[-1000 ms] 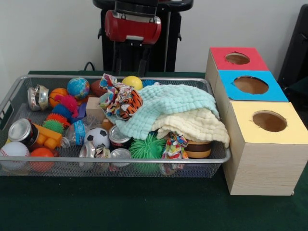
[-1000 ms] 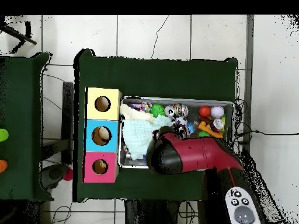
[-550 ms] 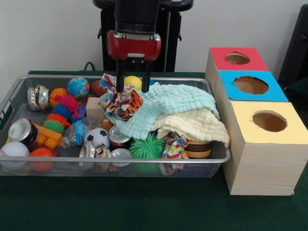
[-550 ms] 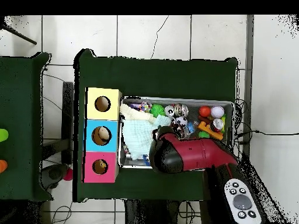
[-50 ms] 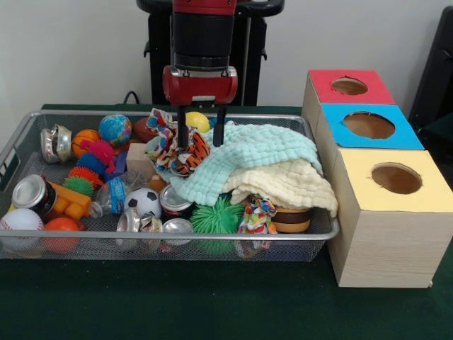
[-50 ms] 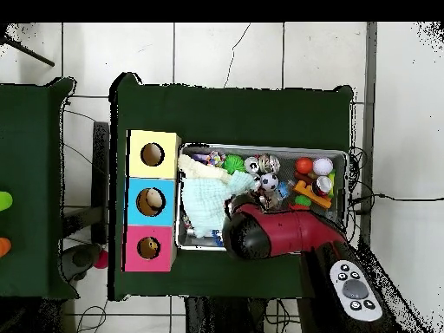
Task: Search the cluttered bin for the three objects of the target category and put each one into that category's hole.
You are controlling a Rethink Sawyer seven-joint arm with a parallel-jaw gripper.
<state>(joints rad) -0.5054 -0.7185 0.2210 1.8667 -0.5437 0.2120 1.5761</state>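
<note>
Scrunchie (image 5: 178,150) target: your claw (image 5: 200,137) is hanging over it with prongs apart.

You are looking at the patterned scrunchie lying at the mint cloth's (image 5: 244,159) left edge, inside the mesh bin (image 5: 170,235); one prong is dipping into its folds, the other just beside the cloth, likely to straddle it. Coloured hole boxes (image 5: 368,126) are waiting right of the cloth.
</note>
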